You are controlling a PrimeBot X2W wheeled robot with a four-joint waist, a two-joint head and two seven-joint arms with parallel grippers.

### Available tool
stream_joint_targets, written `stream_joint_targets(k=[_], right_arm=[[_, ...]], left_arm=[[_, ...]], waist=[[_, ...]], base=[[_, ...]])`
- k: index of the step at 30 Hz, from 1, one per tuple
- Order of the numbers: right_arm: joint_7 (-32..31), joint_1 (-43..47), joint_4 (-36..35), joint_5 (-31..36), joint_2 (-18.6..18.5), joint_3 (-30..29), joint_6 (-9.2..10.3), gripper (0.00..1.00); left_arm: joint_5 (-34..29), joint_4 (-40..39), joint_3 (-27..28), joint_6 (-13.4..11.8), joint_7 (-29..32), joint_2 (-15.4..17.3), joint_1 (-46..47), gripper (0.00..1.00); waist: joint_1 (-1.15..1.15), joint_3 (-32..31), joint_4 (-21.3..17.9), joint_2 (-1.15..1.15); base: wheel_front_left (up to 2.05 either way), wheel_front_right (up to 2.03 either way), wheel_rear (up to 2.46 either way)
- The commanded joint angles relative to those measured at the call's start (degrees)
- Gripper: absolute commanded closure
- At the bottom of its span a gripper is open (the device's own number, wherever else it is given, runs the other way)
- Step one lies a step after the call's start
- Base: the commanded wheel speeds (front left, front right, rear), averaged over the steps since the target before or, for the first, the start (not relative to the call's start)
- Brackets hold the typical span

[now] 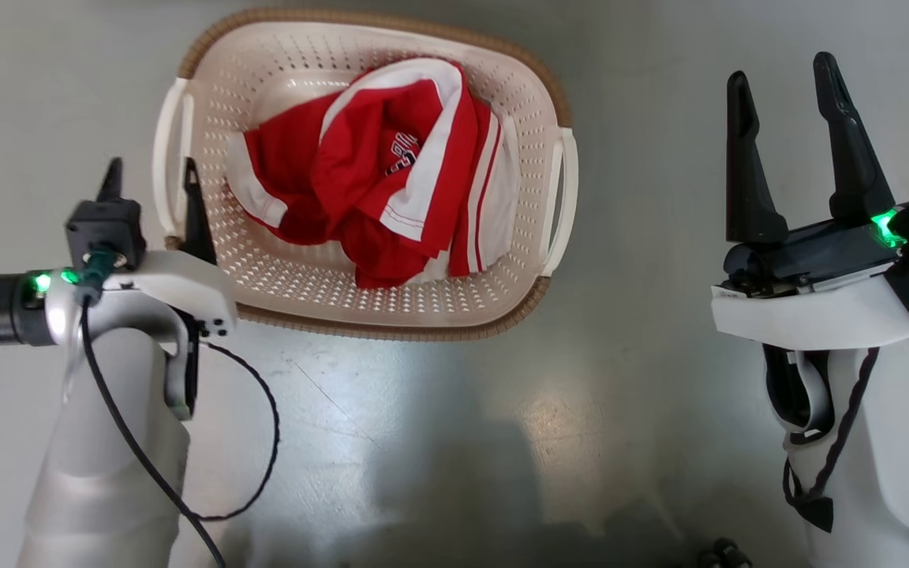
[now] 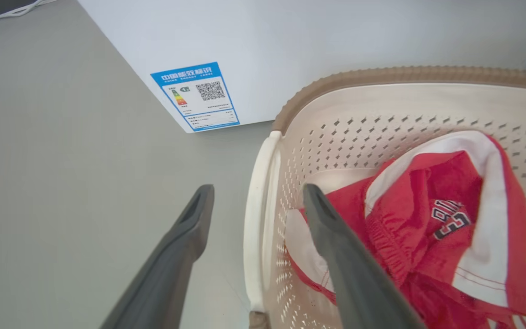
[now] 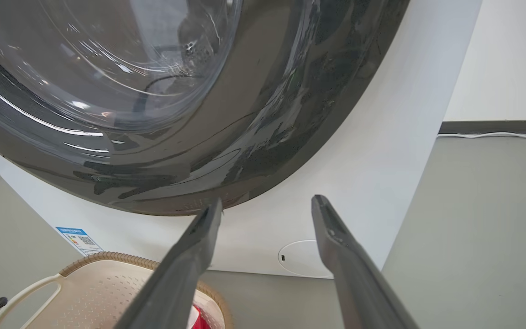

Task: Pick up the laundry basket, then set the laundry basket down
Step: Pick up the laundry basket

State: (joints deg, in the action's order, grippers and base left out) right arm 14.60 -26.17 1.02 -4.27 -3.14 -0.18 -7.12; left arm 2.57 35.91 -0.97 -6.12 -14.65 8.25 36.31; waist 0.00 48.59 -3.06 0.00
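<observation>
The laundry basket [image 1: 454,315] is cream-white and perforated with a brown woven-look rim, and it stands on the grey floor with a red and white garment [image 1: 391,173] inside. My left gripper [image 1: 153,180] is open and straddles the basket's left loop handle [image 1: 164,150]. In the left wrist view that gripper [image 2: 258,194] has one finger outside the handle [image 2: 256,219] and one inside the basket [image 2: 381,105], over the red garment [image 2: 427,219]. My right gripper [image 1: 786,75] is open and raised, well to the right of the right handle [image 1: 569,197]. The right wrist view has the basket [image 3: 107,288] only in its lower-left corner.
A white washing machine [image 3: 372,173] with a dark round glass door [image 3: 153,91] stands just behind the basket; its lower corner carries a blue label [image 2: 194,96]. Grey floor [image 1: 439,442] spreads on all sides. A white cable [image 3: 496,135] runs along the wall base.
</observation>
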Motion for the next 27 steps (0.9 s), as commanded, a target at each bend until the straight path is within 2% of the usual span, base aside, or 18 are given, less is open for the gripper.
stream_joint_targets(k=[1,16,17,18,19,20,21,22,27], right_arm=[[0.4,0.3,-1.7,-0.6,0.3,1.0,-0.36,0.00],[0.4,0.0,-3.1,-0.4,0.3,0.7,-0.36,0.00],[0.4,0.0,-3.1,-0.4,0.3,0.7,-0.36,0.00],[0.4,0.0,-3.0,-0.4,0.3,0.7,-0.36,0.00],[0.4,-0.1,-3.0,-0.3,0.3,0.7,-0.36,0.00],[0.4,-0.1,-3.0,-0.3,0.3,0.6,-0.36,0.00],[0.4,-0.1,-3.0,-0.2,0.3,0.6,-0.36,0.00],[0.4,-0.1,-3.0,-0.1,0.3,0.6,-0.36,0.00],[0.4,-0.2,-2.9,0.1,0.3,0.7,-0.36,0.00]], left_arm=[[0.3,0.0,1.8,-0.7,-0.3,1.8,0.1,0.00],[1.0,7.7,3.8,-1.3,-0.3,2.5,5.6,0.00],[1.0,7.9,3.9,-1.2,-0.3,2.5,5.8,0.08],[1.0,8.1,3.9,-1.2,-0.3,2.5,5.9,0.29],[1.0,8.4,3.9,-1.1,-0.3,2.4,6.0,0.56],[1.0,8.6,3.9,-1.1,-0.3,2.4,6.1,0.67],[1.0,8.8,3.9,-1.0,-0.3,2.4,6.2,0.92],[1.0,9.0,3.9,-0.9,-0.3,2.3,6.3,1.00],[1.0,9.6,4.0,-0.7,-0.3,2.0,6.7,1.00]], waist=[[0.00,1.1,-0.3,0.00],[0.00,4.4,-0.5,0.00],[0.00,4.4,-0.5,0.00],[0.00,4.4,-0.6,0.00],[0.00,4.4,-0.6,0.00],[0.00,4.4,-0.6,0.00],[0.00,4.4,-0.5,0.00],[0.00,4.4,-0.5,0.00],[0.00,4.3,-0.4,0.00]], base=[[0.00,0.00,0.00],[0.00,0.00,0.00],[0.00,0.00,0.00],[0.00,0.00,0.00],[0.00,0.00,0.00],[0.00,0.00,0.00],[0.00,0.00,0.00],[0.00,0.00,0.00],[0.00,0.00,0.00]])
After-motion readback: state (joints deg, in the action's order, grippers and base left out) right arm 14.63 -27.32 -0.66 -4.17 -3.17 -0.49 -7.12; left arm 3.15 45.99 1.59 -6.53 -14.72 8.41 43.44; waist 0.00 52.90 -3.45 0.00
